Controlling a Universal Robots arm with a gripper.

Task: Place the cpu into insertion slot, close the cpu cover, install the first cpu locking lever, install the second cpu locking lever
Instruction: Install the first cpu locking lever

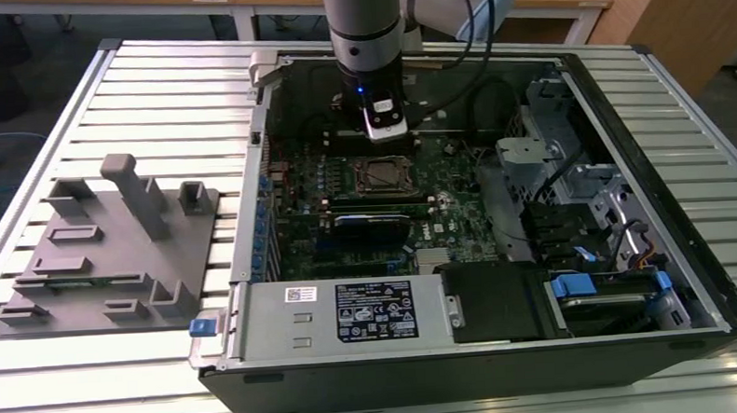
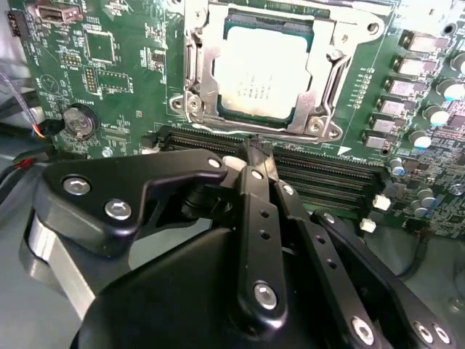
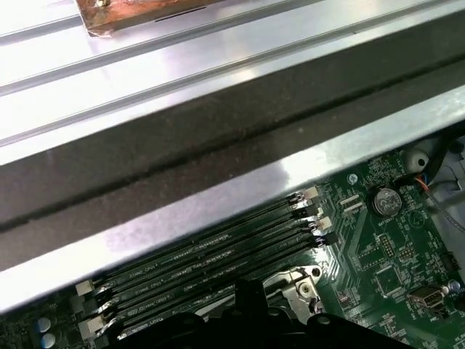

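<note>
Upper middle of the exterior view, the gripper (image 1: 387, 129) hung, fingers (image 2: 251, 196) pressed together, beside the chip (image 2: 263, 73), cover (image 2: 202, 80) down.

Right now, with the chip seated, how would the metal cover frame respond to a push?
The cover frame looks like thin sheet metal, so probably light and springy, bending if pressed off-centre. It lies flat around the chip, so a sideways push would likely not shift it. Its smooth silvery surface may be slippery.
</note>
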